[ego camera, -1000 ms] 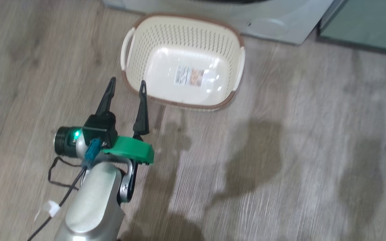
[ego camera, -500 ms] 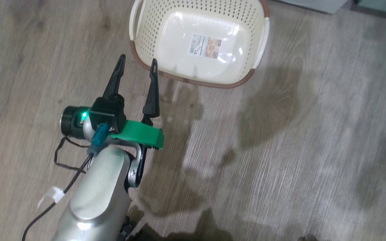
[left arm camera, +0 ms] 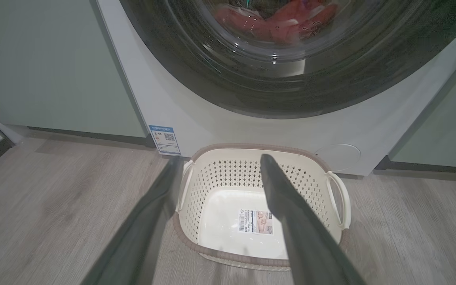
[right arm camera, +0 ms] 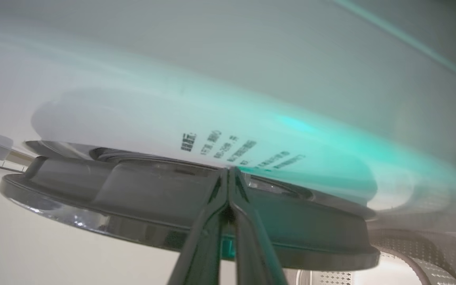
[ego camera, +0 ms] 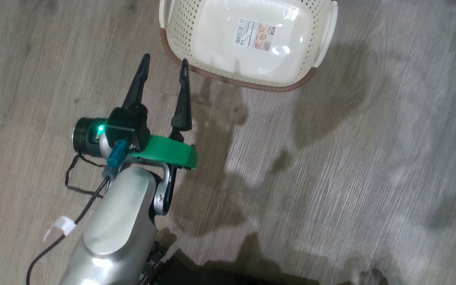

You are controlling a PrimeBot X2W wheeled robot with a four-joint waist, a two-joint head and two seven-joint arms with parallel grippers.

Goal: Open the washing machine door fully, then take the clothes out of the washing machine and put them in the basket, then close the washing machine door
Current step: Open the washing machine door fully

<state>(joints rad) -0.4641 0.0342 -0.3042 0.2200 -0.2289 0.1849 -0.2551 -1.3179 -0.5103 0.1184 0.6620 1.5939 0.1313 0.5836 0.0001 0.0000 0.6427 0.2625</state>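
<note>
left gripper (ego camera: 165,60): jaws wide apart | right gripper (right arm camera: 228,171): jaws pressed together

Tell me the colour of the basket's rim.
Brown, with a woven look, around the cream basket; the left wrist view shows it best.

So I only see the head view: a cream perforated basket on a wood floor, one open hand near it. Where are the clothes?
Observer: Left wrist view: bright red clothes show through the glass of the round black-rimmed washing machine door.
Operator: And the other hand?
Observer: The right hand is shut, its tips pointing at that door's dark edge.
Operator: And the cream basket?
Observer: It stands on the floor before the big white washing machine, below the door.
</note>
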